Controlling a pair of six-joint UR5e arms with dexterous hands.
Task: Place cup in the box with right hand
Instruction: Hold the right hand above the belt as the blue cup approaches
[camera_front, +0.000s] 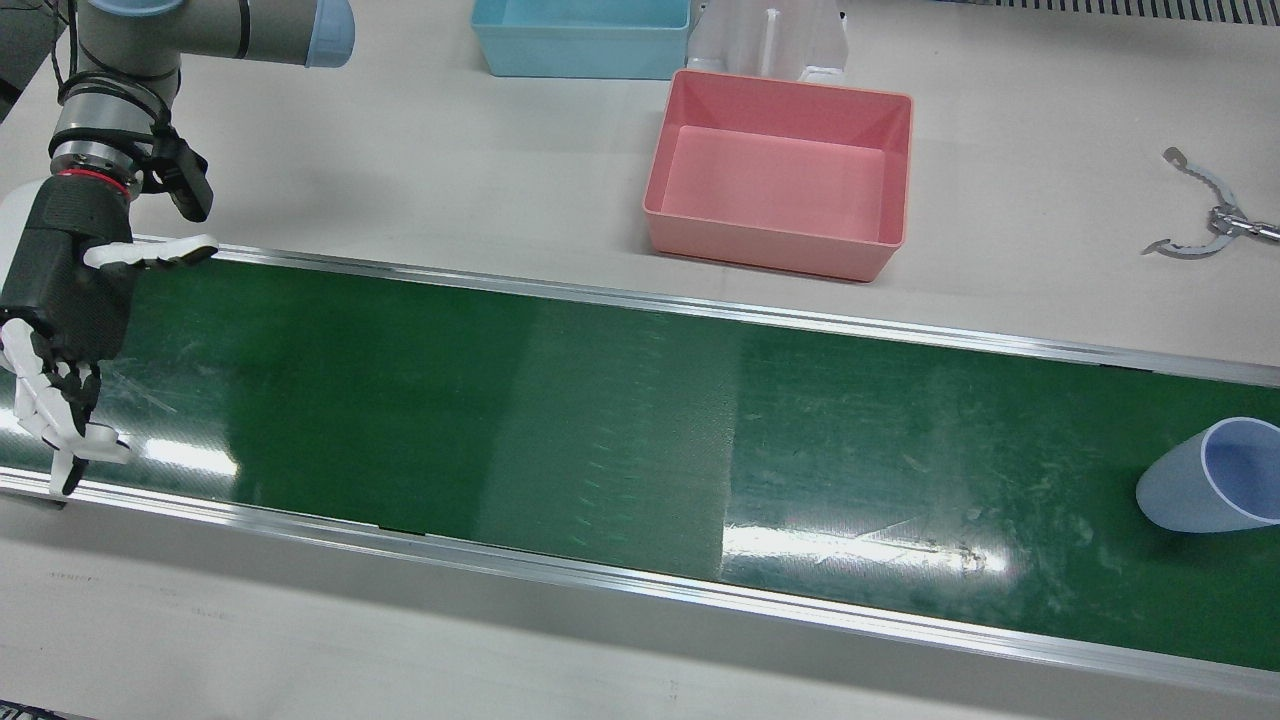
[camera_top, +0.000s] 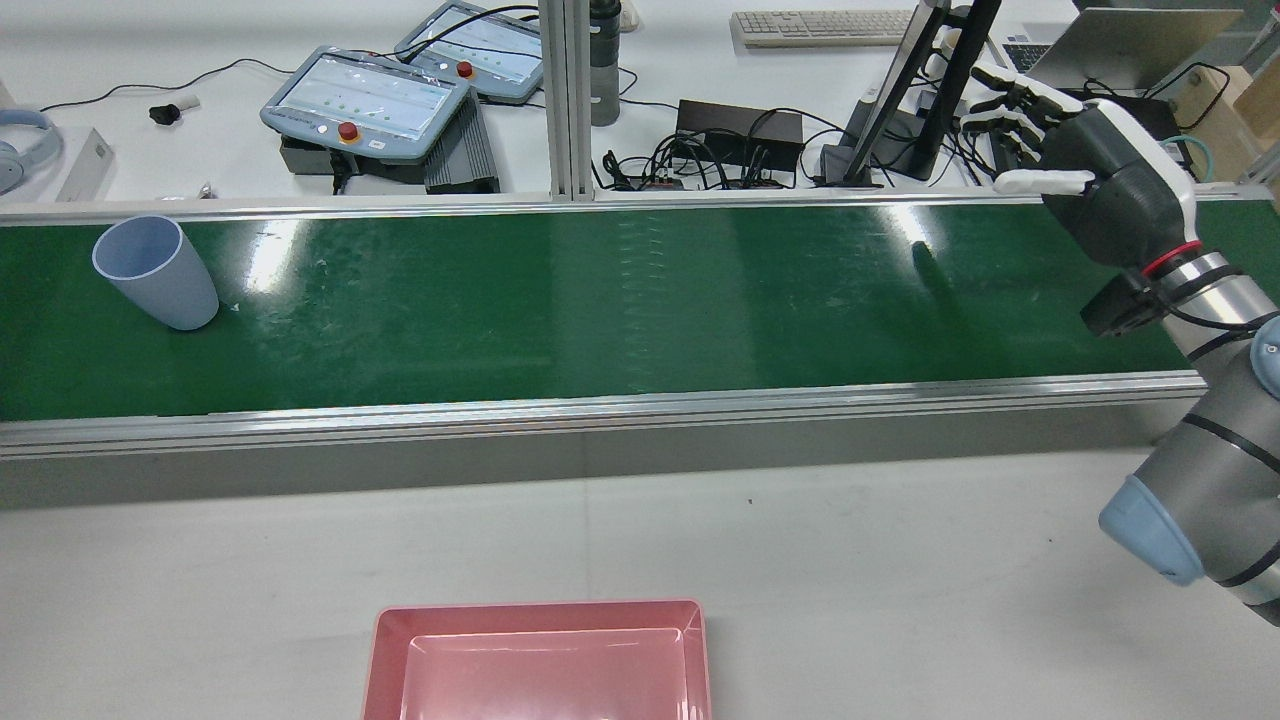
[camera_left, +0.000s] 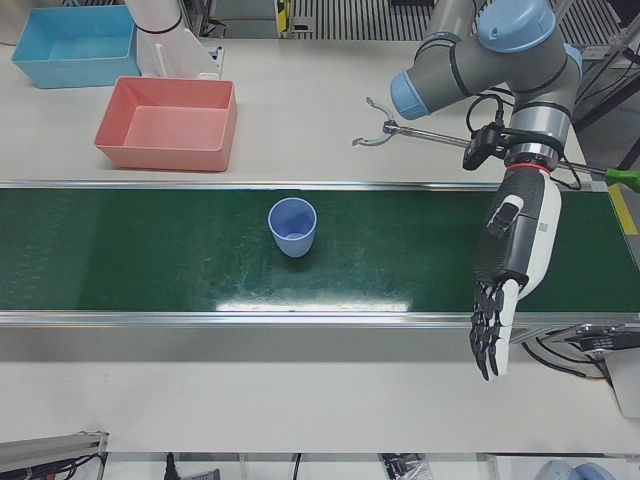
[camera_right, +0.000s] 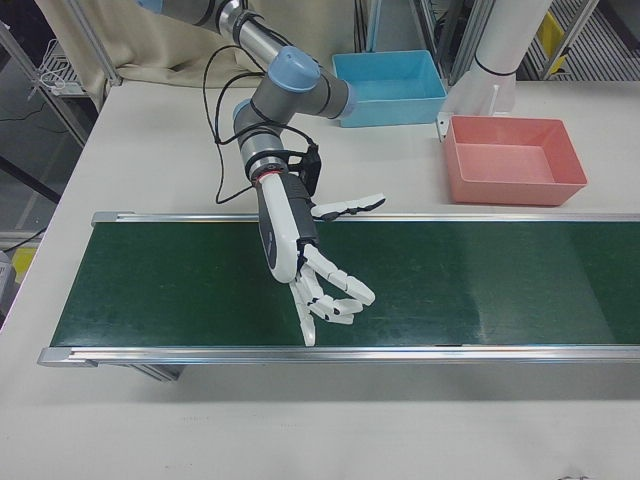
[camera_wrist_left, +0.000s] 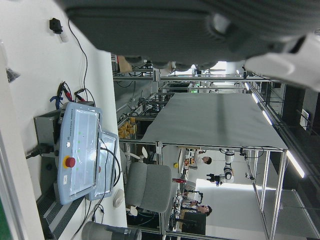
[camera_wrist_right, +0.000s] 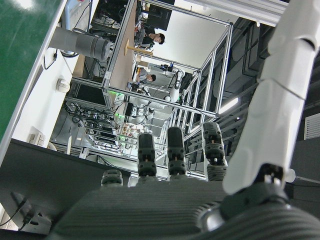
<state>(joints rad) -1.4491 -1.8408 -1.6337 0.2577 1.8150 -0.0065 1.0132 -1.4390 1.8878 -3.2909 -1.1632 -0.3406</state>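
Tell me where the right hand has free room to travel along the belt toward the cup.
The green belt is bare between the right hand and the cup. The pink box is empty. Clutter lies only beyond the belt's far rail.

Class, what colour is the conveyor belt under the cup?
Dark green conveyor belt, clearest in the rear view.

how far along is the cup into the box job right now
Nothing looks done yet. The cup stands upright on the green belt, far from the right hand, and the pink box is empty. The right hand hangs open over the opposite end of the belt, holding nothing. Left to do: reach the cup, grasp it, carry it over and set it in the box.
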